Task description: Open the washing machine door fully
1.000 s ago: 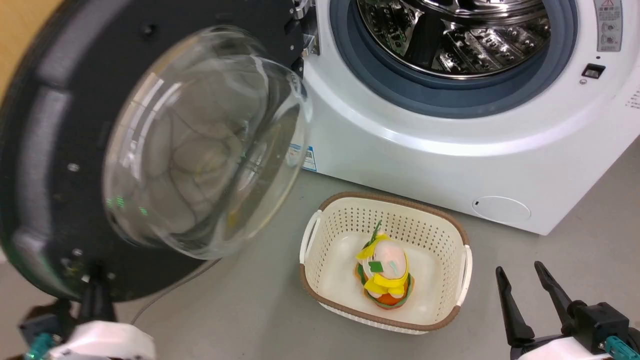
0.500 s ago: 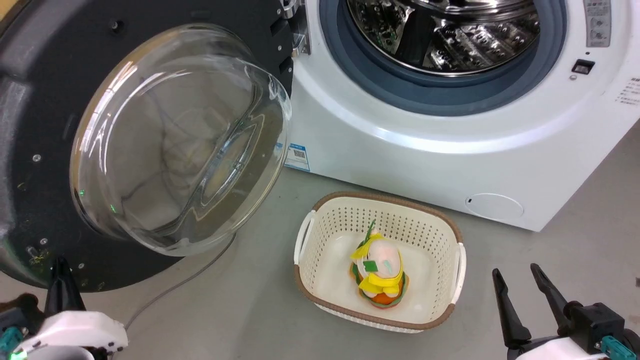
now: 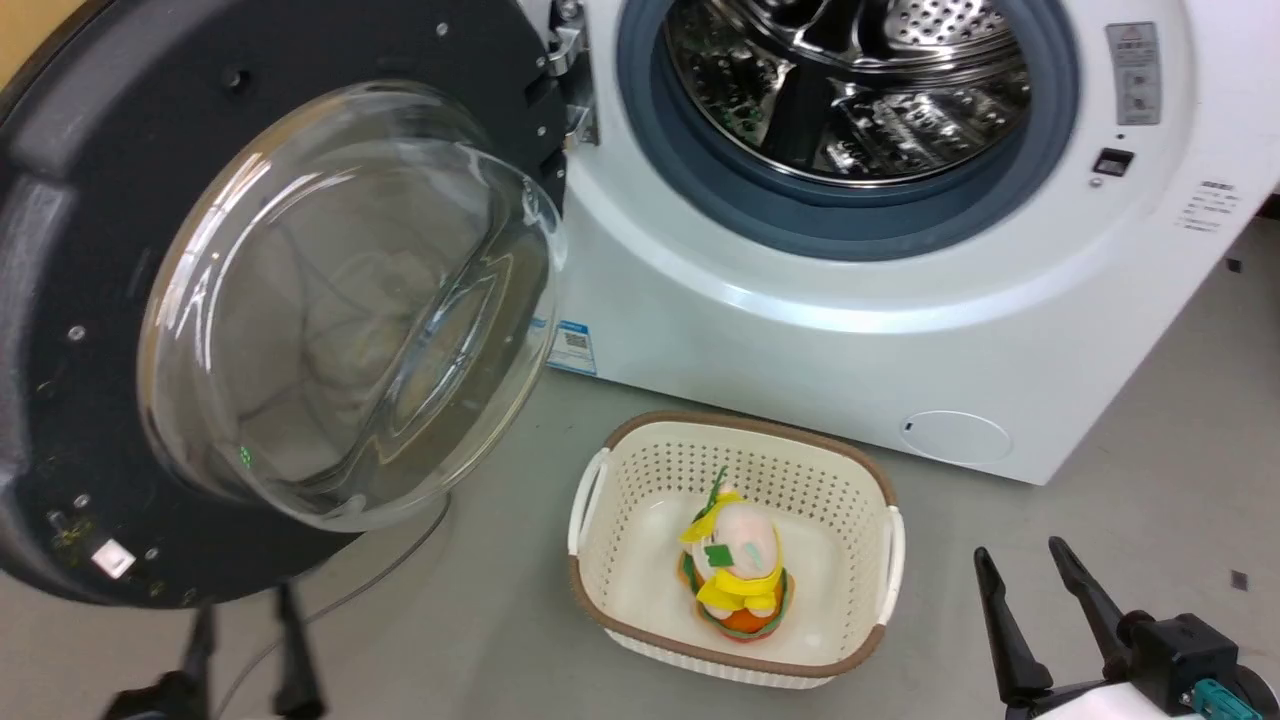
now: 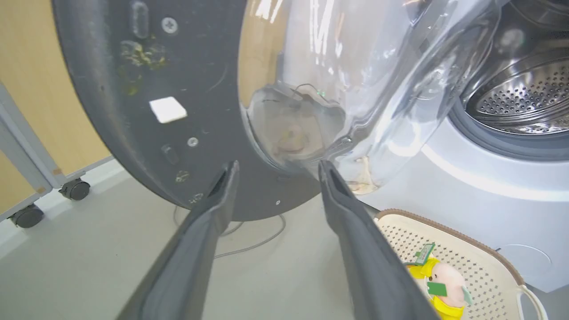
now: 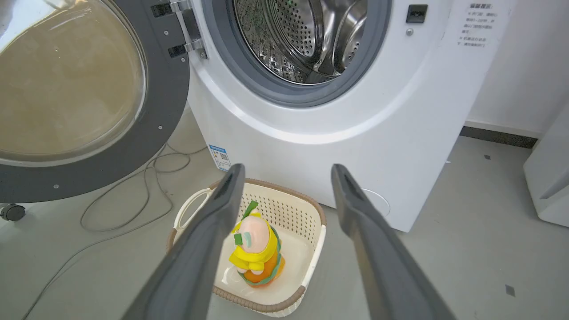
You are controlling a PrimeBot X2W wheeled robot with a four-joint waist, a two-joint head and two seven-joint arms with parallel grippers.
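**Where the door hangs swung out to the left, both claws stand spread and empty**

At lower left of the head view, the left claw sits just beneath the bottom rim of the washing machine door, fingers apart and gripping nothing; whether a fingertip touches the rim cannot be told. The door, a black disc hinged at the machine's left side, faces the camera with its clear glass bowl bulging outward. To its right stands the washing machine, with the grey-blue rubber ring and the steel drum exposed. A blue label sticker and an oval cap mark the lower front. On the floor before it rests a cream basket holding a yellow-clad toy. At lower right, the right claw hovers with fingers parted, clear of the basket.
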